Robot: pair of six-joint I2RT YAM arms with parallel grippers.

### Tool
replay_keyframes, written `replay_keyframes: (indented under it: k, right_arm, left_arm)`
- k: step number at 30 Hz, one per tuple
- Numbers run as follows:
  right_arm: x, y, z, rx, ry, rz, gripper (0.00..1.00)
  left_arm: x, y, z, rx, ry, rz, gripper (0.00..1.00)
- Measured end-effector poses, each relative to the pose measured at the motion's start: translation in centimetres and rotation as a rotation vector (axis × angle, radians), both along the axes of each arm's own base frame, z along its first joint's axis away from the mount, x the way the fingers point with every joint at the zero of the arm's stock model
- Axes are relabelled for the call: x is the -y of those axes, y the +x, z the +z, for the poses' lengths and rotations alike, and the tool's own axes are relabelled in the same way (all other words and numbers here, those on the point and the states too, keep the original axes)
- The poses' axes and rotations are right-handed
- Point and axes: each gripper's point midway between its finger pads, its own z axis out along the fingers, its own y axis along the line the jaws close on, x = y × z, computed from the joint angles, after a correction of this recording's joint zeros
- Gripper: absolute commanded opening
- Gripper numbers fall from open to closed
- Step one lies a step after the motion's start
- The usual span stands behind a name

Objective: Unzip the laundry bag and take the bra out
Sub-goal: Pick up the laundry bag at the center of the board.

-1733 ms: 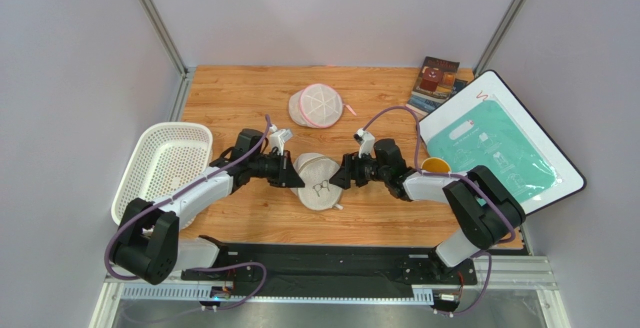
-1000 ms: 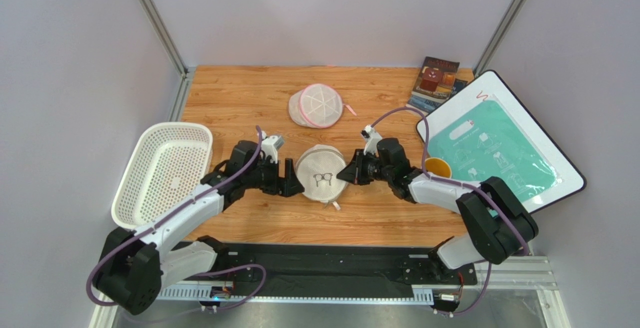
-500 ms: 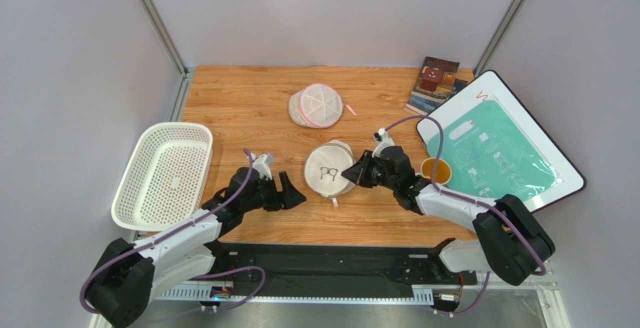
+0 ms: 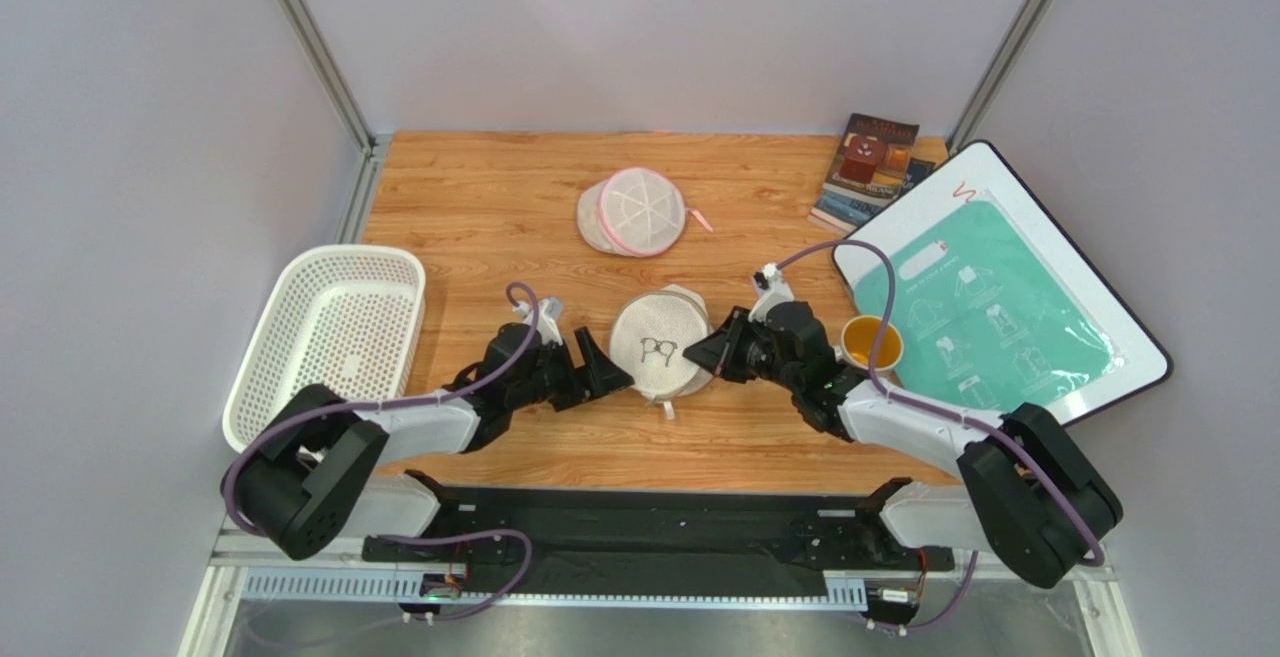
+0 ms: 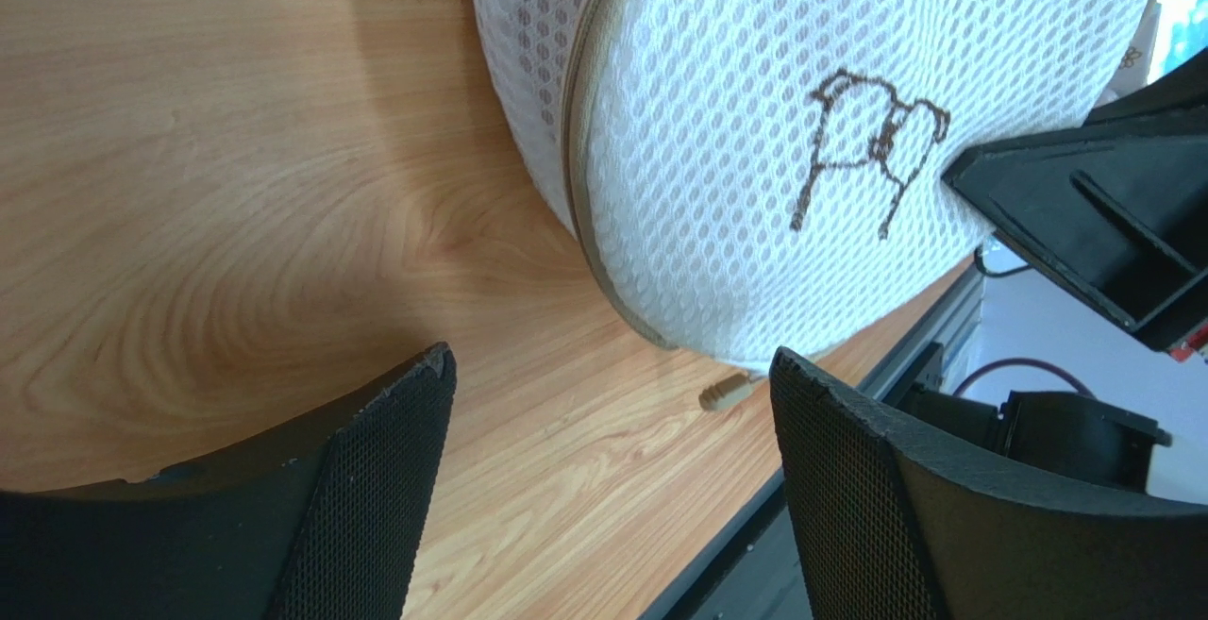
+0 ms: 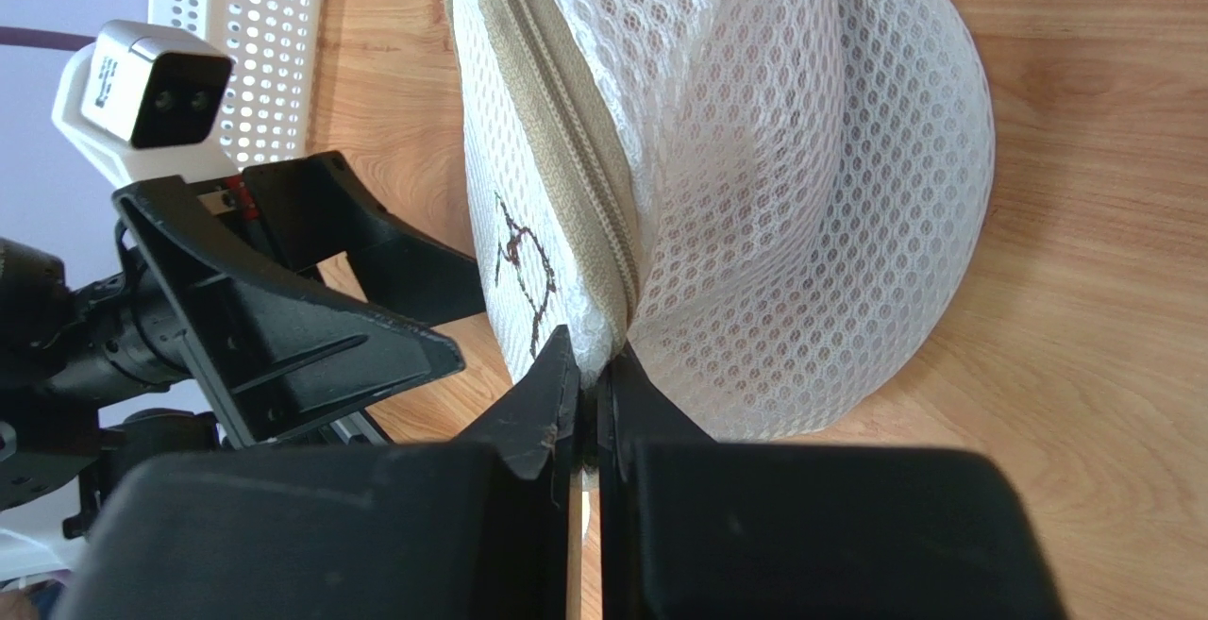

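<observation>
The laundry bag [image 4: 658,344] is a round white mesh pouch with a dark pictogram, held face up over the wooden table. My right gripper [image 4: 706,357] is shut on its zipped rim from the right, pinching the beige zip seam [image 6: 593,245] between its fingertips [image 6: 562,365]. My left gripper [image 4: 598,369] hovers low just left of the bag, open, with nothing between its fingers [image 5: 383,479]. The bag [image 5: 794,153] fills the upper part of the left wrist view. Its small beige zip pull [image 5: 726,394] lies on the wood beneath it. The bra is hidden.
A white perforated basket [image 4: 323,342] sits at the left. A second mesh pouch with pink trim [image 4: 639,212] lies behind. To the right are a yellow cup [image 4: 870,338], a white board with a teal sheet [image 4: 999,290] and books [image 4: 872,162].
My left gripper opened, drew back toward the near edge and has now swung in low beside the bag. The right gripper closed on the rim, carrying the bag slightly rightward.
</observation>
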Motion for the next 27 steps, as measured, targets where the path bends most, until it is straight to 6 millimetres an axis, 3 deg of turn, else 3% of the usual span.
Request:
replay_keyframes:
  k: [5, 13, 16, 19, 20, 21, 25, 27]
  right_arm:
    - [-0.1, 0.0, 0.2, 0.002, 0.008, 0.0, 0.0]
    - [-0.3, -0.4, 0.3, -0.003, 0.017, 0.024, 0.0]
    - [-0.4, -0.5, 0.4, -0.005, 0.021, 0.032, 0.0]
    - [-0.5, -0.6, 0.4, -0.006, 0.022, 0.038, 0.0]
    - [-0.5, -0.6, 0.4, -0.006, 0.023, 0.038, 0.0]
    - [-0.4, -0.6, 0.4, -0.006, 0.022, 0.037, 0.02]
    - [-0.1, -0.7, -0.5, -0.019, -0.014, 0.036, 0.58]
    - [0.3, -1.0, -1.3, -0.034, -0.064, 0.036, 0.67]
  left_arm:
    - [0.8, 1.0, -0.1, 0.003, -0.016, 0.001, 0.84]
    - [2.1, 1.5, -0.1, -0.002, -0.054, -0.01, 0.6]
    - [2.9, 1.7, 0.3, 0.005, -0.078, -0.021, 0.45]
    - [3.1, 1.9, 0.4, 0.002, -0.094, -0.017, 0.19]
    - [3.1, 1.9, 0.5, 0.005, -0.096, -0.015, 0.02]
    - [3.1, 2.0, 0.5, 0.005, -0.099, -0.01, 0.0]
    - [3.1, 2.1, 0.9, 0.011, -0.123, 0.0, 0.0]
    - [3.0, 1.9, 1.2, 0.017, -0.131, 0.002, 0.0]
